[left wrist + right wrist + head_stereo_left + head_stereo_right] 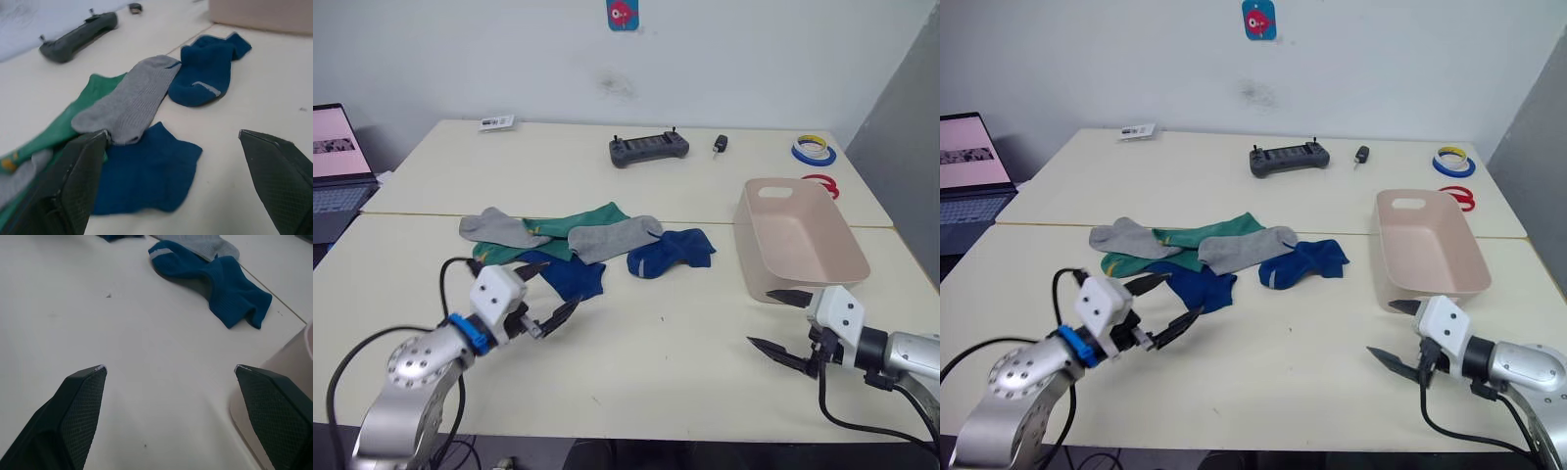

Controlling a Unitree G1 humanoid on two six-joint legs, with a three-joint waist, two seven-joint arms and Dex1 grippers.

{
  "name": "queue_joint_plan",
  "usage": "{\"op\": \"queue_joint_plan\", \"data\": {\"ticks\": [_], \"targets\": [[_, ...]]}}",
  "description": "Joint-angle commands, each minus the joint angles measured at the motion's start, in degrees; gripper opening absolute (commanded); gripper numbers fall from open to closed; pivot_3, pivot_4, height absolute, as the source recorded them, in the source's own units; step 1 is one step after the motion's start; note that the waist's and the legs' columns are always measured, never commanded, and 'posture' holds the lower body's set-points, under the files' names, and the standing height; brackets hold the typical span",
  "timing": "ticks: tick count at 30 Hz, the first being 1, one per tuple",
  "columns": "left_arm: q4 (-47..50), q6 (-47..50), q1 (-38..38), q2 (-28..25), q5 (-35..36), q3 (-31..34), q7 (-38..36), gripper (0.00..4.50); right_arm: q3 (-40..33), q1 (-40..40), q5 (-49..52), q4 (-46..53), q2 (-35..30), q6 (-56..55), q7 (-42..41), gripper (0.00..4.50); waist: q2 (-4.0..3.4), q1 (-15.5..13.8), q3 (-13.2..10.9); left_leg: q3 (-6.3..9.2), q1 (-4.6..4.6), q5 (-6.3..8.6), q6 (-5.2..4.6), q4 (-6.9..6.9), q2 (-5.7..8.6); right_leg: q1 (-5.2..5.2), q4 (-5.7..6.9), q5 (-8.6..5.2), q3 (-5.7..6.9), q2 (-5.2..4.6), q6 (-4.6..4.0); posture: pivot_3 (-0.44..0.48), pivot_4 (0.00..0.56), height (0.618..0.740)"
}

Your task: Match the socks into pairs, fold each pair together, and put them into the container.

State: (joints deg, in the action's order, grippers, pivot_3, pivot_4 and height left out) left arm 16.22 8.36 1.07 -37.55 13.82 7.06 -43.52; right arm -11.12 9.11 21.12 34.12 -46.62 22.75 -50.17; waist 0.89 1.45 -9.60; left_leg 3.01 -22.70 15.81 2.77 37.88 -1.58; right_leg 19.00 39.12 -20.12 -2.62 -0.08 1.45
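Hovering over cream table [636, 343], both my jaws spread, holding nothing. Left gripper [548, 292] near heap of soft fabric ankle socks [578, 245]; right gripper [781, 321] beside pale pinkish-beige plastic bin [803, 240].

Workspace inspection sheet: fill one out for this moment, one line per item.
Surface: pale table, a seam running across it behind the socks.
Job's things: socks lie unpaired in a loose overlapping heap, grey, green and dark blue; one dark blue sock lies at the heap's end nearest the container, which holds nothing.
Clutter: black controller, small dark object, tape rolls, red ring, card, all at the far side.
Grippers: left claw open, just short of the heap; right claw open, beside the container's near end; both hold nothing.
Cables: black cable loops at the left wrist; another at the right.
Surroundings: laptop at left, white wall, sticker.
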Motion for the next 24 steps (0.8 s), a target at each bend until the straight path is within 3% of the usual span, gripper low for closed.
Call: {"op": "queue_joint_plan", "data": {"ticks": [1,11,24], "targets": [[-8.4,-8.6,6.5,-1.3,-7.2,-5.4,-1.9,4.50,-0.3,-1.8,1.7,4.2,-0.4,2.6,1.6,4.49,0.00,0.0,0.0,-0.02,0.00,0.00,0.00,0.00,0.00,0.01,0.00,0.00,0.02,0.00,0.01,0.000,0.150,0.740],[-39.8,-31.3,28.9,4.0,-21.3,-18.1,-0.7,4.50,0.7,-3.6,3.5,10.4,-0.6,9.2,4.8,4.49,0.00,-0.4,0.0,-0.05,-0.19,0.00,-0.01,0.05,0.06,0.14,-0.01,0.01,0.09,-0.01,0.02,0.000,0.150,0.740],[-64.4,-42.9,44.3,12.7,-28.0,-24.8,0.1,4.50,0.4,-4.1,4.1,12.5,-0.9,12.0,6.1,4.49,0.01,-0.5,0.0,-0.06,-0.20,-0.06,-0.11,0.09,0.15,0.15,0.08,0.04,0.12,0.14,0.07,0.000,0.150,0.740]]}}
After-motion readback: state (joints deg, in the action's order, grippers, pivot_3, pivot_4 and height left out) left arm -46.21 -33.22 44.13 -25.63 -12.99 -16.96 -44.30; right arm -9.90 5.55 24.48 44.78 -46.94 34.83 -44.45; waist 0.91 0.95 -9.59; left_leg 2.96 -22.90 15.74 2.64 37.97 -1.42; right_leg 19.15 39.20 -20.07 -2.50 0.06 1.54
